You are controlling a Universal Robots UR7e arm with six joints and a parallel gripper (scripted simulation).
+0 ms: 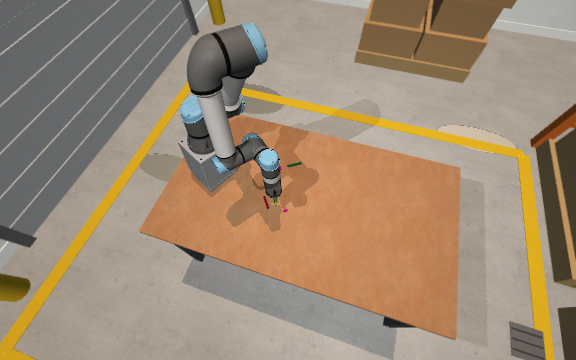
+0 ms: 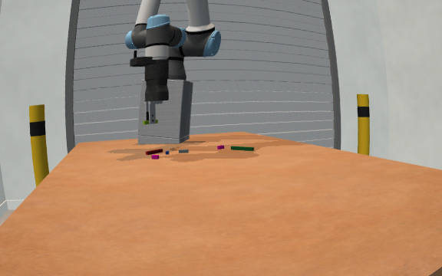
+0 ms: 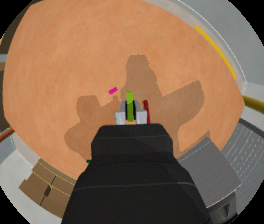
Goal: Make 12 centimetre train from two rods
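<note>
The lime rod (image 2: pixel 150 122), likely light and rigid, is clamped near mid-length by the gripper (image 2: pixel 151 119), lifted above the table (image 2: pixel 244 199).

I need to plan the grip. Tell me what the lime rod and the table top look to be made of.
The lime rod, clamped in the gripper above the table, looks like matt plastic or painted wood: flat, even colour, square edges, no shine. The table top looks like matt fibreboard or wood: mottled orange-brown, no gloss, no clear grain.
</note>
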